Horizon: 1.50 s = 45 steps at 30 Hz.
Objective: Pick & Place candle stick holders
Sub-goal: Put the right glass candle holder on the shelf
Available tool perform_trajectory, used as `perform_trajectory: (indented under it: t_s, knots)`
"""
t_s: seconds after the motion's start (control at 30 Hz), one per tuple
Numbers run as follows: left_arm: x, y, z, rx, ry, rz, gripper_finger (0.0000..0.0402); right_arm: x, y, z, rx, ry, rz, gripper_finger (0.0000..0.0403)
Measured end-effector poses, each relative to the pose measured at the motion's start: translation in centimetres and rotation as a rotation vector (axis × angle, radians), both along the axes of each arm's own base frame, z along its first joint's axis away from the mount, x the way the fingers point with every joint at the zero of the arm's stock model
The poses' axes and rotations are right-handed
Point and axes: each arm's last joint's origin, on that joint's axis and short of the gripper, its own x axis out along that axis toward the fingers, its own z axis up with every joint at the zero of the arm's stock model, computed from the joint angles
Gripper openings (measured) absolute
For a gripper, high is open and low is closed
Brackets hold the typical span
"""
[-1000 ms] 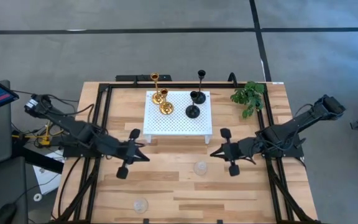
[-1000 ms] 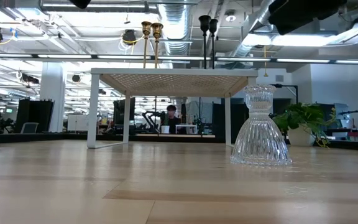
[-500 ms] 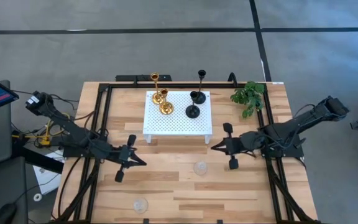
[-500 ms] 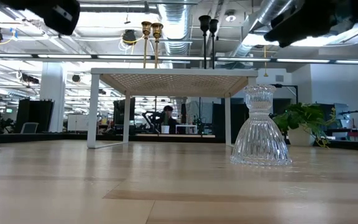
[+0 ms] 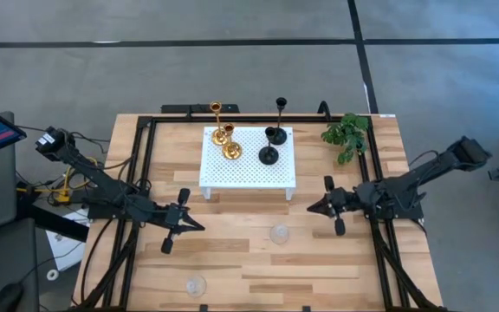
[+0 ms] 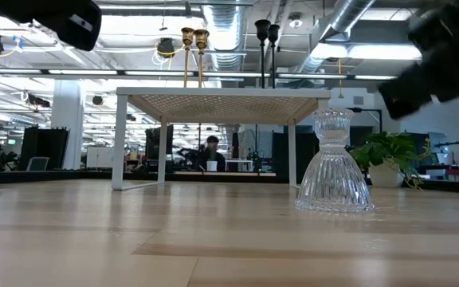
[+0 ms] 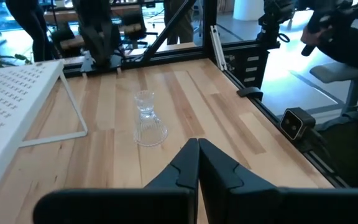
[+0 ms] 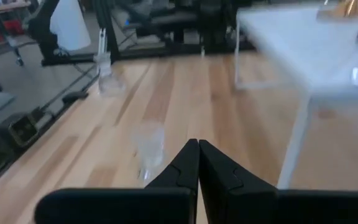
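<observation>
Two gold candle stick holders (image 5: 227, 143) and two black ones (image 5: 272, 146) stand by their round bases on the white perforated platform (image 5: 248, 173). A clear glass holder (image 5: 279, 233) stands on the table in front of the platform, and another (image 5: 197, 285) stands near the table's near edge. My left gripper (image 5: 200, 226) is shut, level, left of the middle glass holder (image 7: 148, 118). My right gripper (image 5: 310, 208) is shut, to the right of that holder (image 8: 149, 146) and a little farther back. Neither touches anything.
A green plant sprig (image 5: 346, 134) sits at the table's far right corner. A black frame rail (image 5: 141, 165) runs along the table's sides. Bare wood lies between the two grippers and in front of the platform (image 6: 223, 100).
My right gripper has drawn back toward the table's right edge and sunk, rolling a little, still shut. My left gripper has sunk and drawn slightly toward the table's left and near edges, still shut. The holders have stayed where they were.
</observation>
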Motion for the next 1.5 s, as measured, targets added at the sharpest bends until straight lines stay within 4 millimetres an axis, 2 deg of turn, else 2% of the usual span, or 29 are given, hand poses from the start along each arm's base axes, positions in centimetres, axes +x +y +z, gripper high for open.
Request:
perform_trajectory:
  t_s: [0.1,0.57,0.77,0.93,1.13,1.33,1.5]
  knots:
    - [0.0,0.0,0.0,0.0,-0.003,0.0,0.0004,-0.7,0.1,-1.6,0.026,0.026,0.015,0.0]
    - [0.0,0.0,0.1,-0.003,-0.008,-0.001,0.0007,-0.5,1.2,-3.8,-0.026,0.189,0.095,0.0]
    - [0.0,0.0,0.1,-0.004,-0.009,-0.001,0.0005,1.0,1.0,-3.2,-0.025,0.183,0.034,0.0011]
    - [0.0,0.0,0.2,-0.008,-0.015,-0.001,0.0006,2.5,1.1,-2.7,-0.022,0.192,0.016,0.0068]
    - [0.0,0.0,0.2,-0.014,-0.013,0.0,0.0007,4.1,1.8,-3.5,-0.021,0.276,0.003,0.0163]
    - [0.0,0.0,0.2,-0.015,-0.013,-0.004,0.0006,6.7,2.5,-4.2,0.047,0.349,-0.048,0.0255]
    - [0.0,-0.1,0.2,-0.018,-0.012,-0.032,0.0006,9.1,3.5,-4.2,0.047,0.363,-0.035,0.0292]
